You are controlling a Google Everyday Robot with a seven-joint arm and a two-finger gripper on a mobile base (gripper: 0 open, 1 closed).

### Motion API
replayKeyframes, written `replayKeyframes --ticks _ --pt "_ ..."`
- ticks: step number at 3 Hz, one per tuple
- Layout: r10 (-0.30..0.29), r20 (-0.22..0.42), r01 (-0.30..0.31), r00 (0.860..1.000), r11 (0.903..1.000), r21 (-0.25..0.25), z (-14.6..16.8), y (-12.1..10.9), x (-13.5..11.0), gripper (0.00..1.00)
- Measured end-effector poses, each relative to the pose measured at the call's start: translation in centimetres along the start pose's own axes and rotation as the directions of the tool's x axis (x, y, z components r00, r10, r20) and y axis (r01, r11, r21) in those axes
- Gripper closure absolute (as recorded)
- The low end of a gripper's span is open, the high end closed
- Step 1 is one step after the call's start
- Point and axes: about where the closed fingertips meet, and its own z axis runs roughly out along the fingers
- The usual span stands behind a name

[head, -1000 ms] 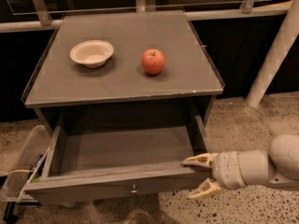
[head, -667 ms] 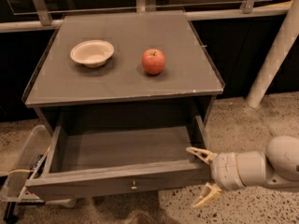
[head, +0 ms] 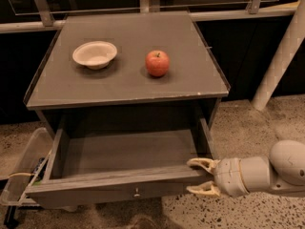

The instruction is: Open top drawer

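Narrower than a moment ago, my gripper point(head: 200, 176) sits at the drawer's point(head: 128, 151) right front corner, half open, straddling the front panel, clamping nothing. Drawer is pulled well out; opening isn't done yet, so next I grip the front panel and pull farther

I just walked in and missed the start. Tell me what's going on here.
A one-armed robot is working on a grey cabinet's top drawer, which stands pulled well out, with its small knob facing forward. The gripper is at the right end of the drawer front with its fingers spread, one above the front edge and one below it. On the cabinet top sit a white bowl and a red apple, untouched.
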Motion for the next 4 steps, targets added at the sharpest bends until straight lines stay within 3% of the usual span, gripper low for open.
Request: replayKeyframes --ticks 1,2,3,4 --pt "0.0 0.0 0.0 1.0 1.0 0.0 -0.5 -0.2 -0.6 0.83" --pt "0.0 0.0 0.0 1.0 1.0 0.0 -0.7 -0.2 -0.8 1.0" --pt "0.012 -0.016 -0.012 1.0 0.9999 0.004 -1.6 1.2 0.0 1.0" --pt "0.012 -0.016 -0.012 1.0 0.9999 0.004 -1.6 1.2 0.0 0.82"
